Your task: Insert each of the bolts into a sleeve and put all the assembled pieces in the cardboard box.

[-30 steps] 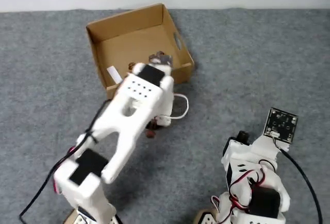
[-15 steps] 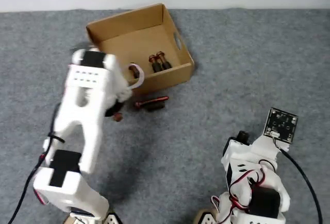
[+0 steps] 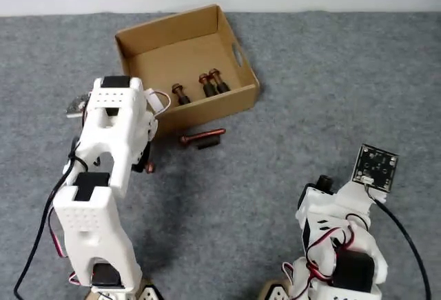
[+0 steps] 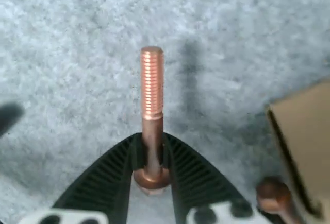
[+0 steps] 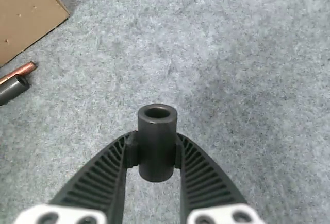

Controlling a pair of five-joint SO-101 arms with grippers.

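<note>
three assembled pieces (image 3: 204, 85) are seen in the box (image 3: 138, 41). a bolt (image 4: 152, 90) is clamped by the left gripper (image 4: 151, 140), a sleeve (image 5: 157, 154) by the right gripper (image 5: 154, 139) — not yet joined. a second bolt (image 3: 203, 135) and second sleeve (image 3: 208, 144) lie loose on the table (image 3: 310, 93) — just beside the box.

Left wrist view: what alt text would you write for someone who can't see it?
Black jaws grip a copper bolt just above its head, its threaded end pointing away over grey carpet. A corner of the cardboard box and a second bolt's head lie close by.
</note>
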